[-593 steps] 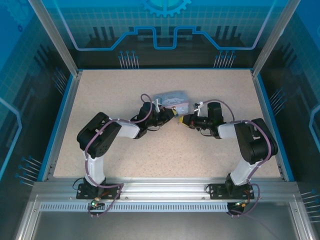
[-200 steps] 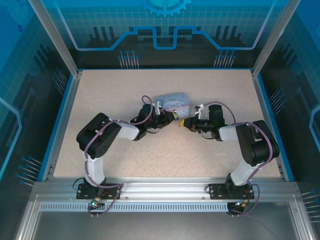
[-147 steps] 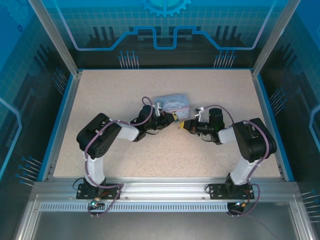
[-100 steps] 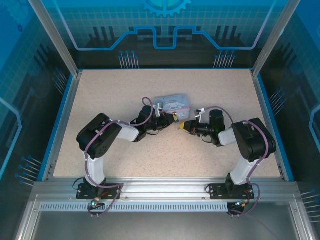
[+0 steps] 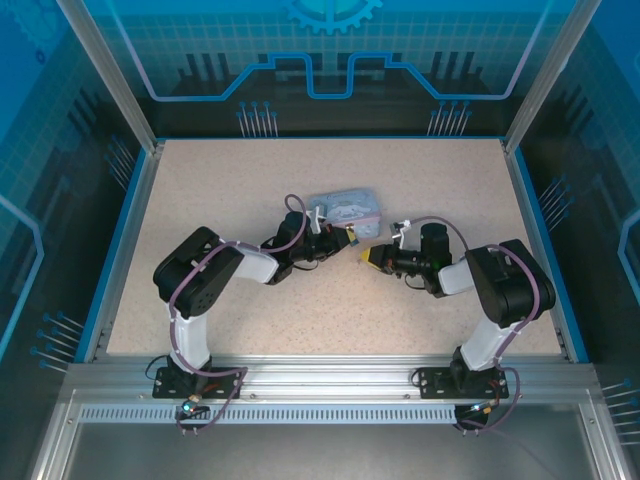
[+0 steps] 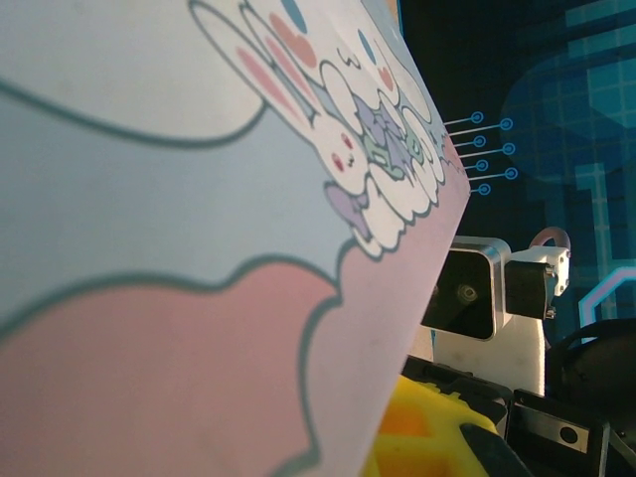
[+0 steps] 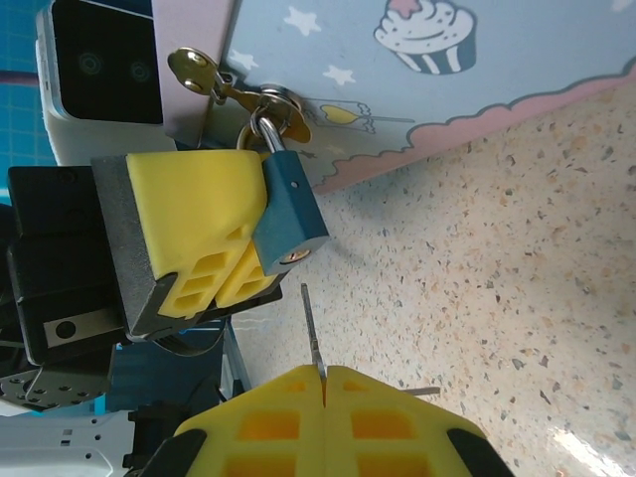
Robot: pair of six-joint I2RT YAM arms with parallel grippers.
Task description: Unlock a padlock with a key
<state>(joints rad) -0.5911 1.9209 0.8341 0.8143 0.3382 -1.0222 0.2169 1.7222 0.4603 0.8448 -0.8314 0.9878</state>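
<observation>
Right pincer (image 7: 323,378) pinches key (image 7: 310,326), shaft aimed left at keyhole of padlock (image 7: 288,214) just beside its tip, padlock clamped in left pincer (image 7: 248,231).

Speckled beige tabletop (image 5: 200,200) (blue-edged) inside glowing blue circuit-patterned walls (image 5: 330,50), aluminium rail (image 5: 330,375) in front.

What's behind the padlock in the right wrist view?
Behind the padlock stands the pastel cartoon tin; its brass hasp holds the shackle. The left claw, gripping the lock's side, covers the tin's wall there, so nothing behind it can be seen.
</observation>
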